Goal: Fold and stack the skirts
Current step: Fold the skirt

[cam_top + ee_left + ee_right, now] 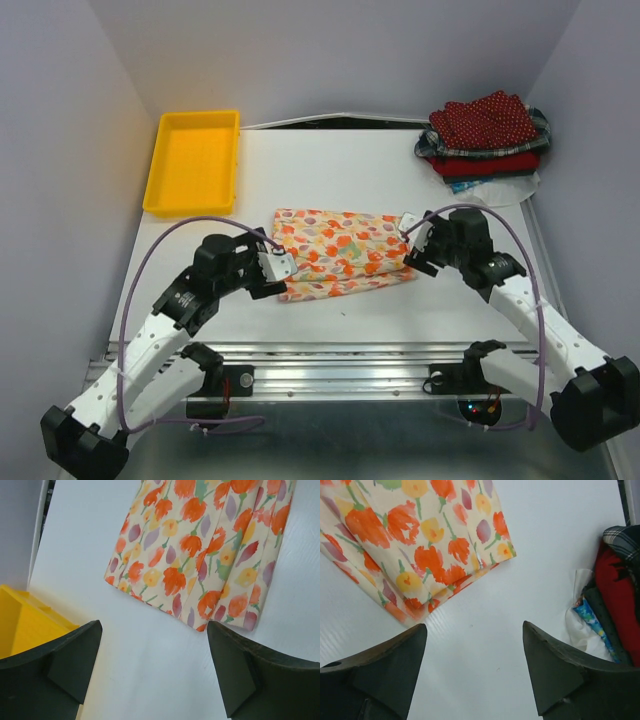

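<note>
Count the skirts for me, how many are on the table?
4. A flowered skirt lies folded in the middle. Three sit stacked in the far right corner: a dotted skirt on top, a plaid skirt under it, a red skirt below. Blue cloth underneath may hide more.

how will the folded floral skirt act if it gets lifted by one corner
Probably floppy: the floral skirt is thin cloth lying flat in loose layers, so a one-corner lift would likely unfold it. It looks light. Pushed, it would probably bunch rather than slide whole across the table.
</note>
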